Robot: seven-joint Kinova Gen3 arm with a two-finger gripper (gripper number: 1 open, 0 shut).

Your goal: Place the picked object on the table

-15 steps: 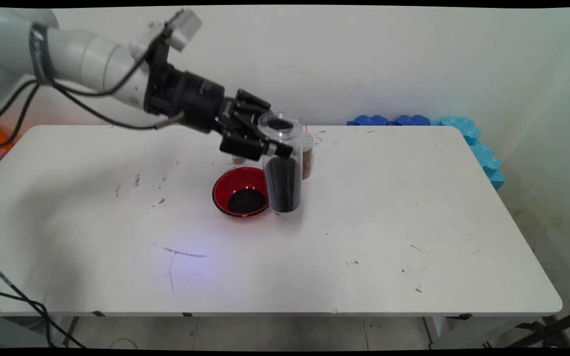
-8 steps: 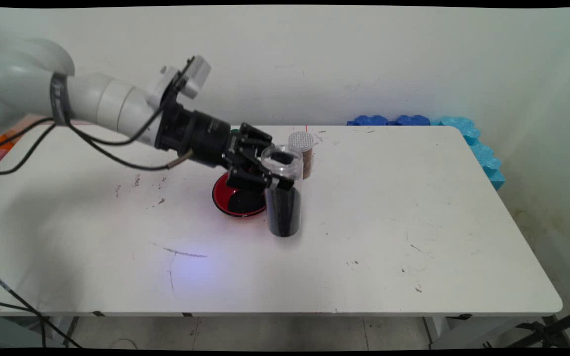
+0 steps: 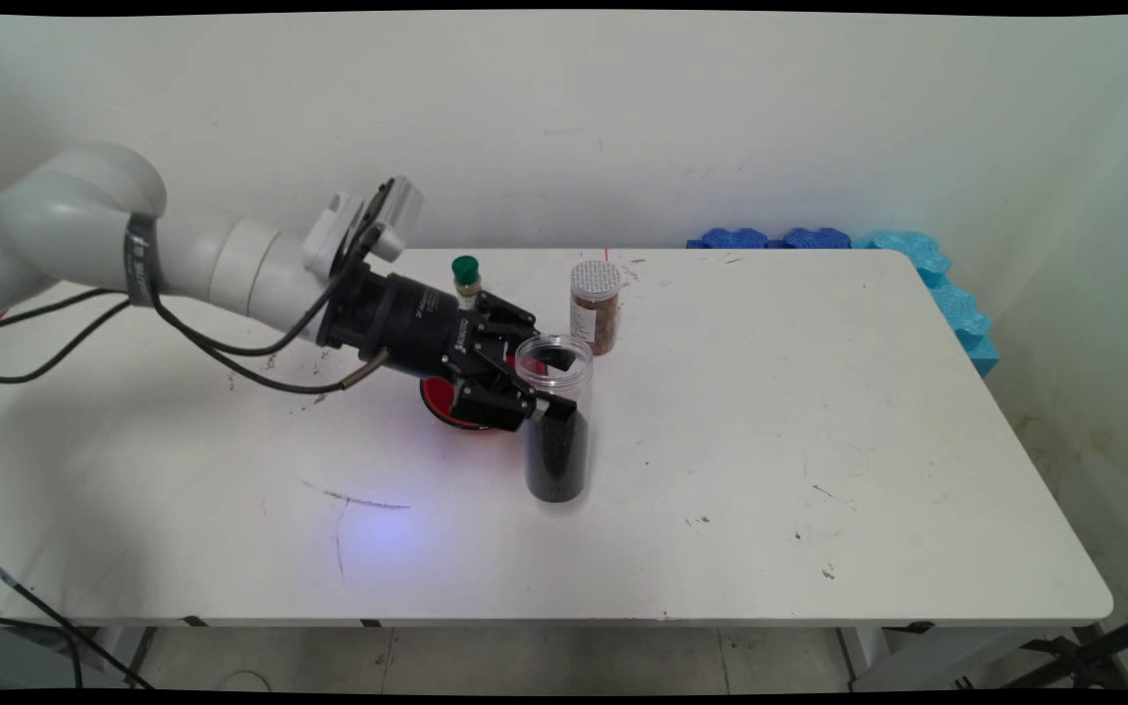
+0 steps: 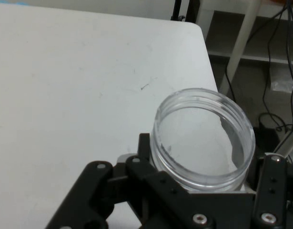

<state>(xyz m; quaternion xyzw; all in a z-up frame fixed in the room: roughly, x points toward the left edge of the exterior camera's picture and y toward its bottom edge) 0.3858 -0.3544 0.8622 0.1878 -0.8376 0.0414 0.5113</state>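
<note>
— What do the jaws have there?

— The black gripper (image 3: 537,392) is pinched on a clear plastic jar (image 3: 556,421), fingers clamped just under its open, lidless rim; the jar stands upright, about two-thirds full of dark granules, its base at or just above the white table (image 3: 770,411); I cannot tell if it touches.

— And how would it handle?

— Stiff but smooth-walled, so likely slippery; moderately weighted low down by the fill; open-topped, so any tilt would spill; the upper wall, where it is held, looks the sound place to grip.

— Around it?

— A red bowl (image 3: 446,406) with dark contents sits just behind the gripper, mostly hidden; farther back a spice jar (image 3: 594,305) of brown grains with a perforated lid, and a small green-capped bottle (image 3: 466,279); blue foam pieces (image 3: 926,264) lie along the far right edge.
</note>
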